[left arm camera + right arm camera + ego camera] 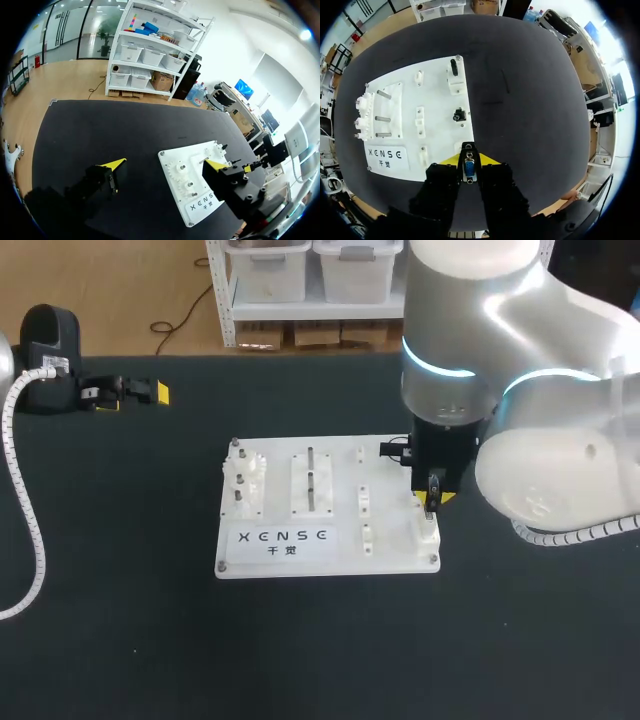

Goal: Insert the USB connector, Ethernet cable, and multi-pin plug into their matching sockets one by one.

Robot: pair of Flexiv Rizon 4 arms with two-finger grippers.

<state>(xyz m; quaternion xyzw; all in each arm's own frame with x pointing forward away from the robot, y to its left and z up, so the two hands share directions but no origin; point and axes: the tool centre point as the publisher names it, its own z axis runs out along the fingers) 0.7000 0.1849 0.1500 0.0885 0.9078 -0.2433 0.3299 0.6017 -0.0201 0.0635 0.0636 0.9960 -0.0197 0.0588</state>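
A white board lies mid-table. My right gripper hangs over its front right corner, shut on the multi-pin plug, a blue-faced connector in a metal shell held upright between the yellow tips. The plug sits just above a white socket block at the board's edge. A small black socket and a black connector in a white mount lie further ahead on the board. My left gripper rests far back on the left, open, and its wrist view shows nothing between the fingers.
Gears, upright pegs and small white blocks fill the rest of the board. The left arm's white coiled hose curves along the left side. Black tabletop surrounds the board.
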